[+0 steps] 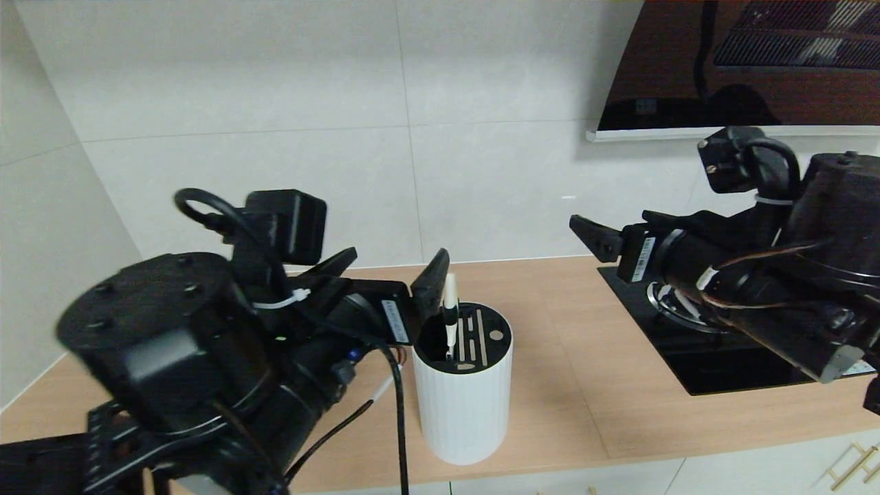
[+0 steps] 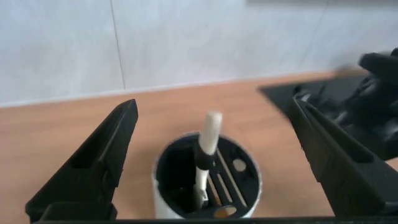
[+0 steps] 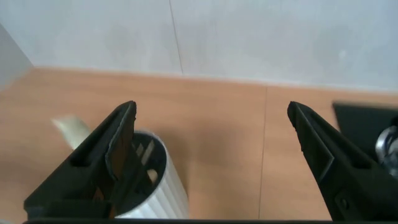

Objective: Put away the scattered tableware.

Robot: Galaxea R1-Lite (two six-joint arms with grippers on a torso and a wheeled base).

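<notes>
From the head view you get the whole white ribbed holder (image 1: 464, 405) standing on the wooden counter (image 1: 584, 385), left of the black cooktop (image 1: 722, 371). Your left wrist view looks down into the holder's black slotted top, where a white-handled utensil (image 2: 207, 146) stands upright in the large opening beside the narrow slots. Your left gripper (image 2: 211, 109) hangs above the holder with its fingers spread wide either side of the utensil, not closed on it, and your right wrist view adds the right gripper (image 3: 209, 109), likewise spread wide and holding nothing, over the counter between holder and cooktop.
</notes>
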